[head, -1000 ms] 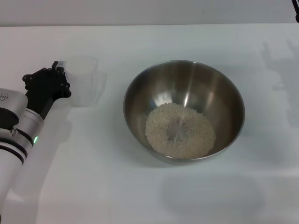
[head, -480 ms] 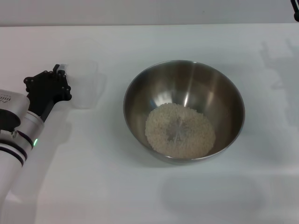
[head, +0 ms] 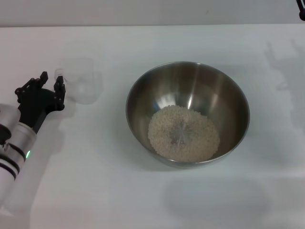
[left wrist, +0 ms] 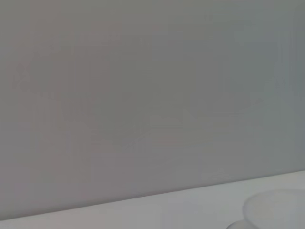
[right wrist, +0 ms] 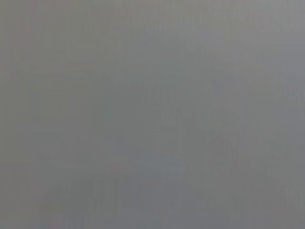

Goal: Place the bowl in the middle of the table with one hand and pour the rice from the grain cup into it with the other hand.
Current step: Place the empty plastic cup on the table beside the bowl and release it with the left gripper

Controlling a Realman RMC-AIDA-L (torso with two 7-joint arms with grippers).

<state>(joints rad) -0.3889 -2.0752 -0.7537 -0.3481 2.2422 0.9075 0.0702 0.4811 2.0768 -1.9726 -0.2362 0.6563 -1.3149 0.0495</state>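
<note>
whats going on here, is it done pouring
It looks done. The rice lies in a heap at the bottom of the bowl, which stands about mid-table. The grain cup stands upright and looks empty on the robot's left side of the bowl. The left gripper is open just beside the cup's handle, not holding it. Of the right arm only a dark tip shows at the far right corner of the head view.
</note>
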